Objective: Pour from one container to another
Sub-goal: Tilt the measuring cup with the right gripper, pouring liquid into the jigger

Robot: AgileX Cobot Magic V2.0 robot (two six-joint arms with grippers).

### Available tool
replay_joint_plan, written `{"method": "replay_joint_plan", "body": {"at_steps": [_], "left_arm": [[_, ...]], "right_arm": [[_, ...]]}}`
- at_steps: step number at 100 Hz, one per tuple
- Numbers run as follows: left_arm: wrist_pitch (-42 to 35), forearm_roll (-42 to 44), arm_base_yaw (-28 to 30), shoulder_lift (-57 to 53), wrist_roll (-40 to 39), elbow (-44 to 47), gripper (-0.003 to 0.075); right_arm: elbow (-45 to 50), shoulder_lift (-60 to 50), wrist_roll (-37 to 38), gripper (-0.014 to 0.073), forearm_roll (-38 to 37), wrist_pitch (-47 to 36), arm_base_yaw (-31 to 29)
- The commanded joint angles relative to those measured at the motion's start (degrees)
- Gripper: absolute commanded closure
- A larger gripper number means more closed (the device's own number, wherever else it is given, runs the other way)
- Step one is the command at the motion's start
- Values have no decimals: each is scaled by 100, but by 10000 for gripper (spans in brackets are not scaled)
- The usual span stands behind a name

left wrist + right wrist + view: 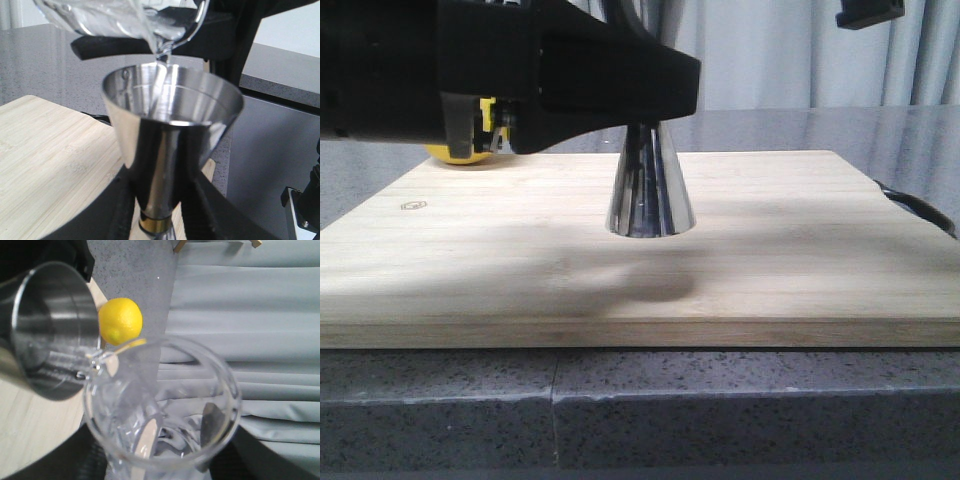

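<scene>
The steel jigger [650,195] is held above the wooden board [520,240]. My left gripper [159,212] is shut on its narrow waist, just above the gold band [156,226]. Its open upper cone [172,100] faces up. The clear glass beaker [120,17] is tipped over it, lip down, and a thin clear stream [164,54] runs from the lip into the cone. My right gripper [160,462] is shut on the beaker [162,410], whose lip hangs just above the jigger's rim [47,330]. In the front view the beaker is out of frame.
A yellow lemon [120,321] lies on the board's far left part, half hidden behind the left arm [460,152]. A black cable [920,212] curls off the board's right edge. Grey curtains hang behind the dark stone table [720,410].
</scene>
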Motion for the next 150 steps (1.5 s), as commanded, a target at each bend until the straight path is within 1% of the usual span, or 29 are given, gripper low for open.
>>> {"method": "replay_joint_plan", "body": {"at_steps": [1,113,127,150], "left_arm": [[-390,-230,5,-210,-40,-172,533],[-377,-230,5,-187,-40,-172,533],[-377,-230,5,-187,-40,-172,533],[-371,-214,5,-187,-40,-172,533]], "right_arm": [[-222,-112,-16,360,58,165,17],[-234,-112,-19,360,-78,201,17],[-234,-112,-19,360,-224,201,17],[-234,-112,-19,360,-237,201,17]]}}
